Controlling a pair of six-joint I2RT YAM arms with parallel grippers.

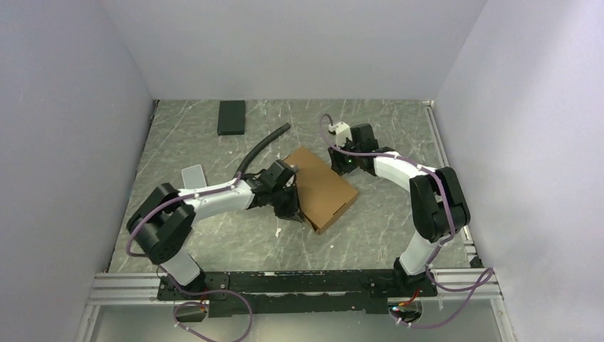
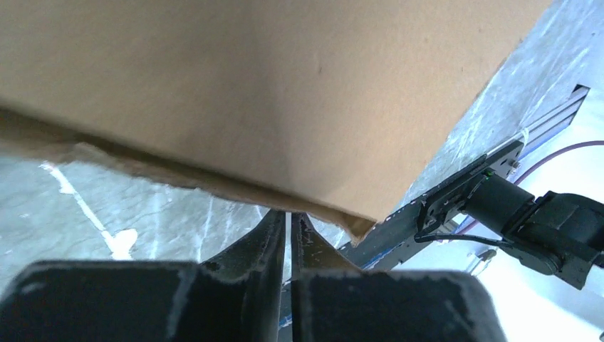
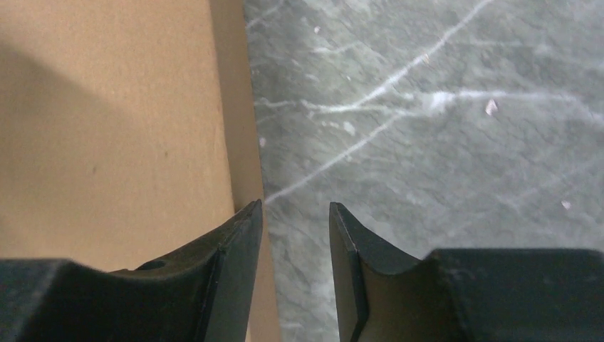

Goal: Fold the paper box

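The paper box [image 1: 322, 187] is a closed shallow brown cardboard rectangle lying askew at the table's middle. My left gripper [image 1: 290, 208] is at its near left edge. In the left wrist view the box [image 2: 271, 85] fills the top, its lower edge is raised off the table, and my left gripper [image 2: 290, 217] is shut with only a thin empty slit, its tips hidden under that edge. My right gripper [image 1: 337, 159] is at the box's far right edge. In the right wrist view it [image 3: 294, 206] is open, one finger over the box [image 3: 107, 128], the other over bare table.
A small black flat block [image 1: 231, 117] lies at the back left. A black hose [image 1: 260, 147] curves from the left arm toward the back. A small pale flat piece [image 1: 193, 175] lies just behind the left forearm. White walls close three sides; a metal rail [image 1: 299, 279] runs along the front.
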